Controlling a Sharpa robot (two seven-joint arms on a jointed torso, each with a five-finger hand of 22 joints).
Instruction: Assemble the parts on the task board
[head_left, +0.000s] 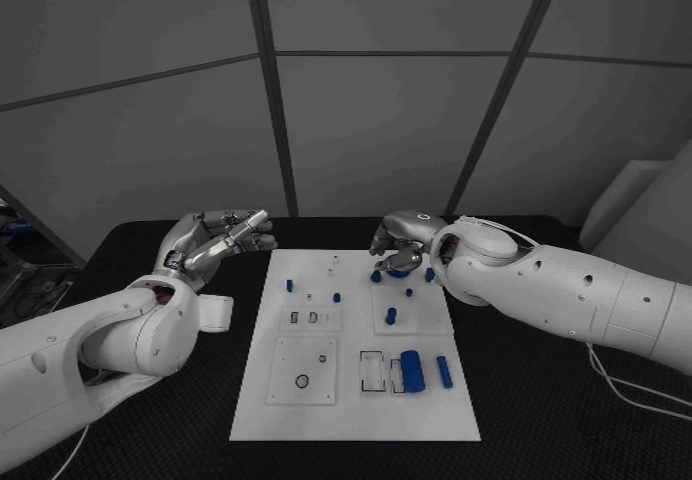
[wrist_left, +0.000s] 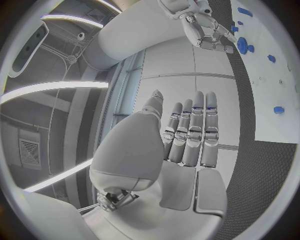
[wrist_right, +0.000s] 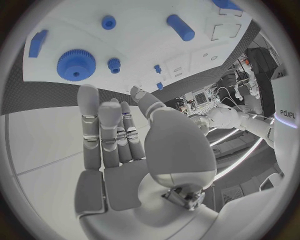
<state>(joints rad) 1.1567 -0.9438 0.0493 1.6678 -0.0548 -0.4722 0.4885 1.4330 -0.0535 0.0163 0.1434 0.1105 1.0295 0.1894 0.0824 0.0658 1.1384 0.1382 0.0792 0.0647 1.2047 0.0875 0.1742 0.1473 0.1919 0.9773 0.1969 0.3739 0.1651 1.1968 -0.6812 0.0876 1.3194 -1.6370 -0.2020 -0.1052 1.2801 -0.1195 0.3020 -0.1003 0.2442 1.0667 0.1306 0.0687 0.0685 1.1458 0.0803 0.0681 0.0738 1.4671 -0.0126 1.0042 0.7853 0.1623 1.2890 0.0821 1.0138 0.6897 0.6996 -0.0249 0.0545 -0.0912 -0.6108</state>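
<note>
The white task board (head_left: 325, 420) lies in the middle of the black table. My right hand (head_left: 401, 245) hovers over its far edge, fingers stretched out and holding nothing, just above a large blue gear (wrist_right: 76, 64). A small blue gear (wrist_right: 114, 65), a peg (wrist_right: 109, 22) and a blue cylinder (wrist_right: 180, 27) stand close by. Near the board's front lie a thick blue cylinder (head_left: 413, 370) and a thin blue rod (head_left: 444, 372). My left hand (head_left: 216, 245) is raised beside the board's far left corner, fingers straight and empty (wrist_left: 187, 135).
Several small blue pegs (head_left: 336, 297) stand across the board's far half, and recessed slots (head_left: 303, 380) mark its near half. A cable (head_left: 620, 385) trails on the table at the right. Bare black table (head_left: 548, 430) flanks the board on both sides.
</note>
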